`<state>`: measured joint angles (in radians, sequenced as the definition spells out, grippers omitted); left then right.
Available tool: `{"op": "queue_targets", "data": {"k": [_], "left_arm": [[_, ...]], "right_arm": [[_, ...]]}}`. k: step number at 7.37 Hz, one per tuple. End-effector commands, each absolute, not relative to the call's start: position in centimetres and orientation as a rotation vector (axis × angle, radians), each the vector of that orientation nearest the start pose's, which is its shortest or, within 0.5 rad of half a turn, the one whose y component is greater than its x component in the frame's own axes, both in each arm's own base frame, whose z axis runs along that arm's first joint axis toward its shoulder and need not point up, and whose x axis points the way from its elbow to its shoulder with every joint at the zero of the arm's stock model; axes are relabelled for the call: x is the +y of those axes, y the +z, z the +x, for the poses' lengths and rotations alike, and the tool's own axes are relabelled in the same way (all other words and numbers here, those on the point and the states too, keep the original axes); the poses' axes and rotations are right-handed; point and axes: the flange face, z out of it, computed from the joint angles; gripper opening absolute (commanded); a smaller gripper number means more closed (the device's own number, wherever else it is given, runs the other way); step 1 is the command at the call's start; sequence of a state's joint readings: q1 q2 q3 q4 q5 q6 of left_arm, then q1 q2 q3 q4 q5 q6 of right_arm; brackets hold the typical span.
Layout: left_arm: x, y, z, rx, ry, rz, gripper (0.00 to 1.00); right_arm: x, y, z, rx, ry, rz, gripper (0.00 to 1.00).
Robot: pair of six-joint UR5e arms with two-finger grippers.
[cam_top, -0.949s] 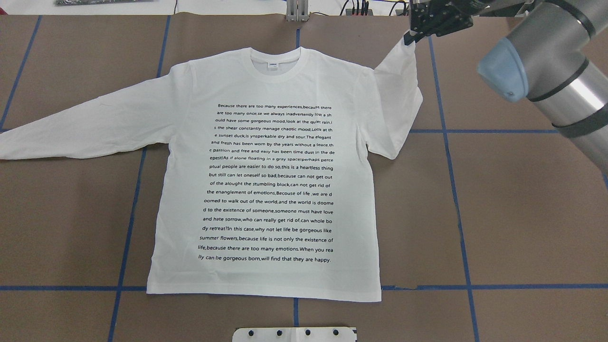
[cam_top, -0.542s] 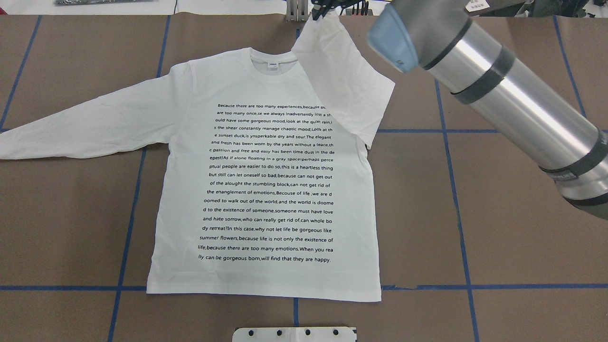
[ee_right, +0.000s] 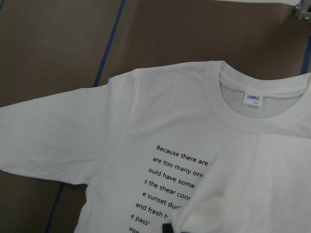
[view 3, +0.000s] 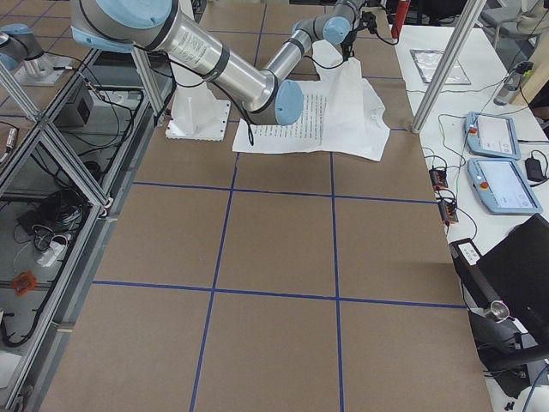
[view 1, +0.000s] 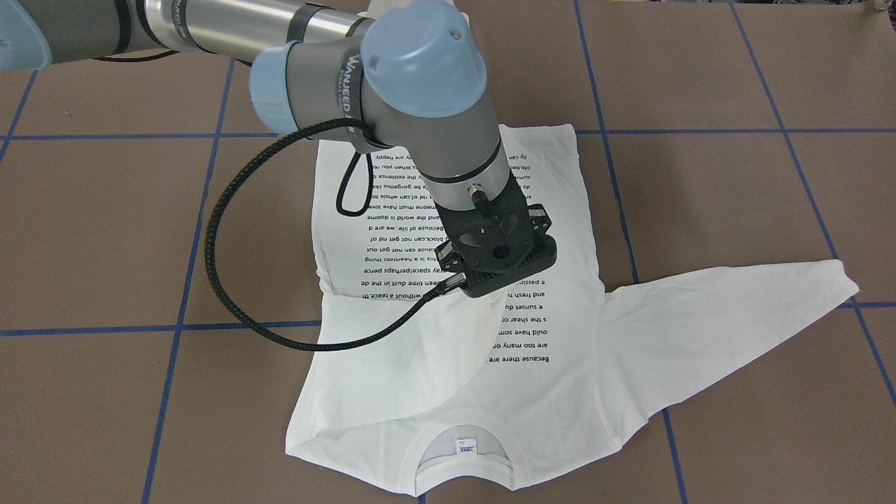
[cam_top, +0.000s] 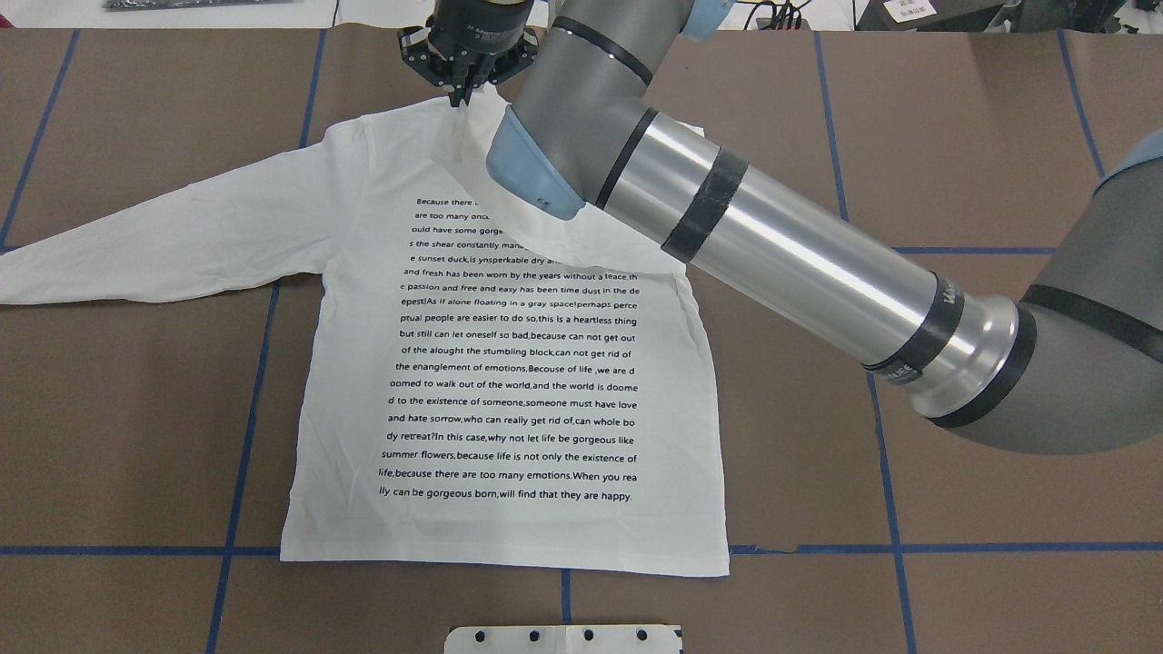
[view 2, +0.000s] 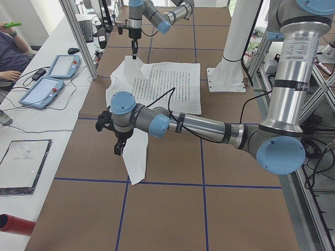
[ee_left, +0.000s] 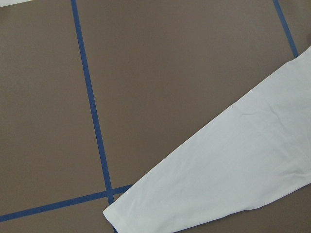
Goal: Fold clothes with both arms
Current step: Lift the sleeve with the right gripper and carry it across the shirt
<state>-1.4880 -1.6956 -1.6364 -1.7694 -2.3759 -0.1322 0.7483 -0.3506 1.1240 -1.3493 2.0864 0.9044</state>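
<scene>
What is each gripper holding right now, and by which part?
The right gripper pinches the T-shirt by the cuff end of one sleeve, lifted over the chest. The left gripper hangs near the other sleeve; it holds nothing.

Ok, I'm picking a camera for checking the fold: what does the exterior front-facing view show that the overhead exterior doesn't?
Front-facing only: the collar and neck tag. From overhead they are hidden by the right arm and the lifted sleeve.
Overhead only: the right gripper's fingers pinching that sleeve's cuff, and the whole hem.
Both: the T-shirt lying print-up, with its other sleeve spread flat.
</scene>
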Motion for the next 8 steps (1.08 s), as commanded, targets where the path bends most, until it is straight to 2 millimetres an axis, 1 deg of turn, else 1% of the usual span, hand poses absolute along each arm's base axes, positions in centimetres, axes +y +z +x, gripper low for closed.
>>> {"op": "queue_targets", "data": {"k": [1,2,3,4,5,7,8], "left_arm": [[-55.9,53.9,-1.5,0.830,0.104,0.273,0.99],[-55.9,53.8,-1.5,0.830,0.103,0.274,0.99],[-55.9,53.9,-1.5,0.830,0.103,0.272,0.99],[-55.9,54.2,-1.5,0.828,0.102,0.269,0.99],[-55.8,54.4,-1.5,0.829,0.102,0.265,0.99],[-55.8,54.5,-1.5,0.829,0.101,0.264,0.99],[-55.9,54.5,-1.5,0.827,0.101,0.264,0.99]], "right_arm": [[-59.4,1.8,-58.1,-1.022,-0.209,0.268,0.00],[-57.9,1.4,-59.6,-1.028,-0.229,0.259,0.00],[-58.1,1.1,-61.7,-1.018,-0.230,0.274,0.00],[-58.6,1.6,-63.5,-1.016,-0.232,0.287,0.00],[-58.4,1.8,-64.4,-1.002,-0.230,0.294,0.00],[-58.3,0.6,-65.8,-1.026,-0.230,0.359,0.00],[-58.0,0.3,-66.2,-1.037,-0.234,0.372,0.00]]}}
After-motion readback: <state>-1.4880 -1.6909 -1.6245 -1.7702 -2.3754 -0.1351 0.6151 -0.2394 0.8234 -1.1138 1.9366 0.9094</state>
